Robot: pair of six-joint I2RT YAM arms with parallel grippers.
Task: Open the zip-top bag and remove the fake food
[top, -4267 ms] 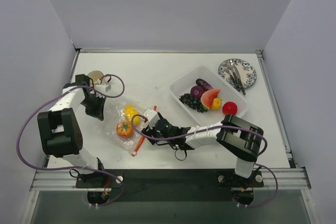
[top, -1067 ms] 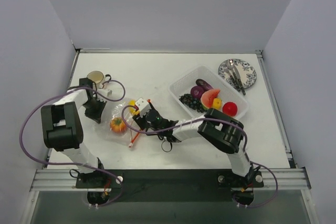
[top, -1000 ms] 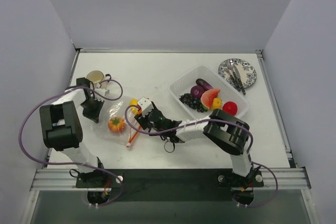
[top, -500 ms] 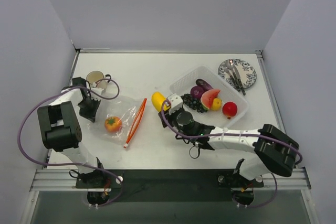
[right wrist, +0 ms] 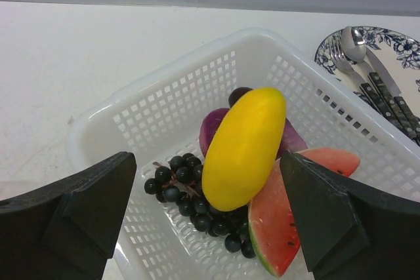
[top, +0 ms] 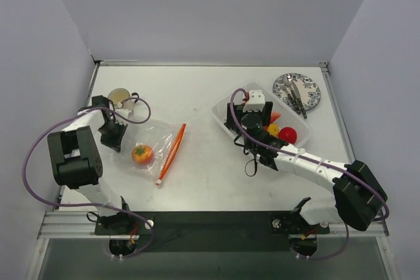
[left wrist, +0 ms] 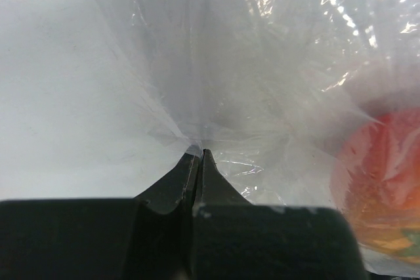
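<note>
— Spotted any writing, labels, brands or numbers?
— None readable. Looked over the bag (top: 155,141), the basket (right wrist: 190,65) and the plate (right wrist: 401,46); found no legible mark on any of them.

On my left, the clear crinkly zip-top bag (top: 159,137) holds an orange plastic fruit (top: 141,154); on my right, the white perforated basket (right wrist: 164,106) holds a yellow plastic fruit (right wrist: 244,145).

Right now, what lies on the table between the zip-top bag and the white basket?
Nothing. In the top external view, only bare table separates the zip-top bag from the basket.
</note>
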